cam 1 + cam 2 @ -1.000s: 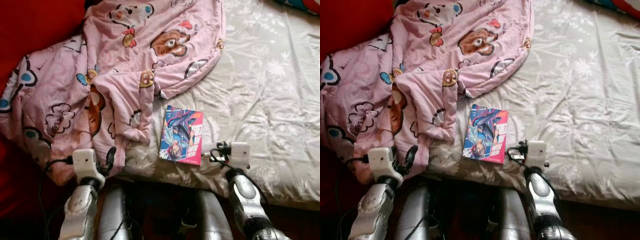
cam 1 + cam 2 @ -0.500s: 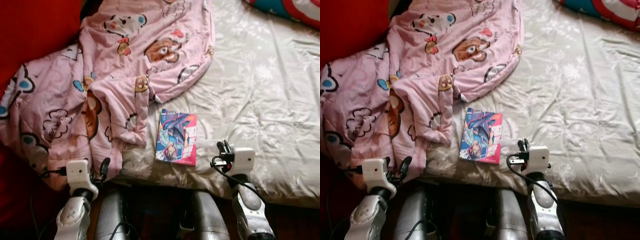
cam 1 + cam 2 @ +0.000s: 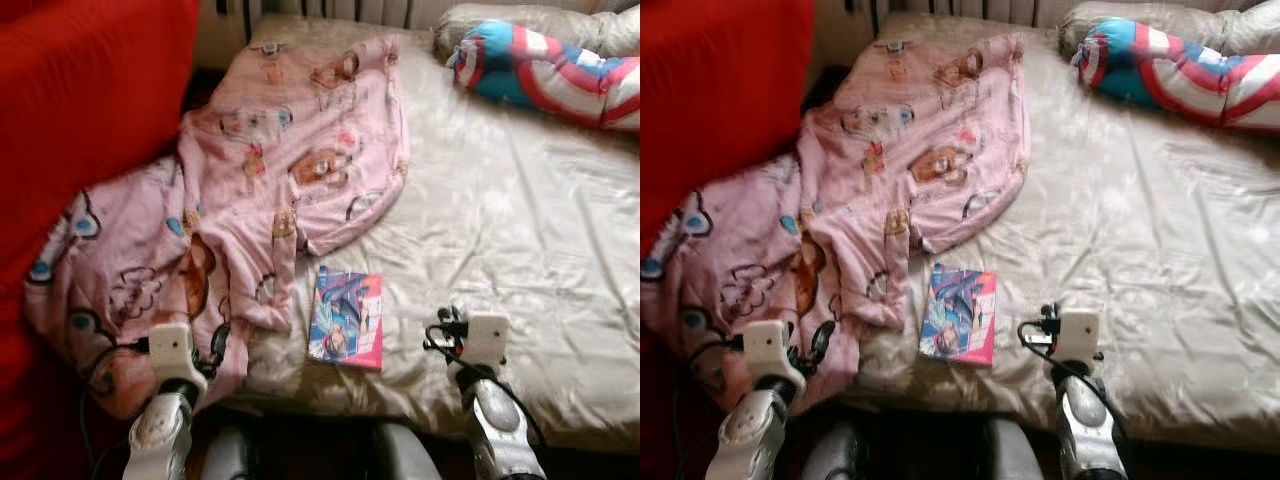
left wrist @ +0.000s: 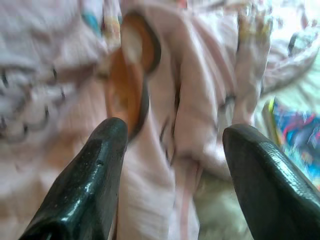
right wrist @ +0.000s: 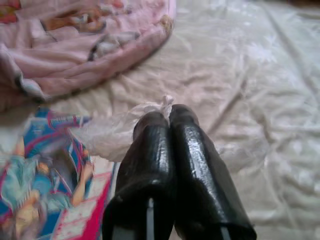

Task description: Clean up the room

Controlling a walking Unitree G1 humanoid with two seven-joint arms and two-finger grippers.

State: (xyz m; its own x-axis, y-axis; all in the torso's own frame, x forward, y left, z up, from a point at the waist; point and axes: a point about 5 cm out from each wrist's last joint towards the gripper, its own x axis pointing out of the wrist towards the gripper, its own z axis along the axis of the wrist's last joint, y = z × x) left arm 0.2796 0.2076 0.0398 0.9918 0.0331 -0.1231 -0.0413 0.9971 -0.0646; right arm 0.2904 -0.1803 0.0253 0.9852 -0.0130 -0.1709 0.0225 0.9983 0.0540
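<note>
Right wrist view puts the right gripper (image 5: 167, 117) with its fingers pressed tight together, pinching a wisp of thin clear plastic wrapper (image 5: 112, 132) just above the sheet, right beside the comic book (image 3: 346, 318) that lies near the front edge of the bed (image 3: 520, 240). So the litter pick-up looks to be the step in hand. Over at the front left corner, the left gripper (image 4: 172, 150) hovers wide open and empty above the crumpled pink blanket (image 3: 260, 190), which spills over the bed's left edge. A red, white and blue pillow (image 3: 545, 75) sits at the far right corner. Next, I'd say, that scrap needs lifting clear without slipping, then carrying to a bin.
</note>
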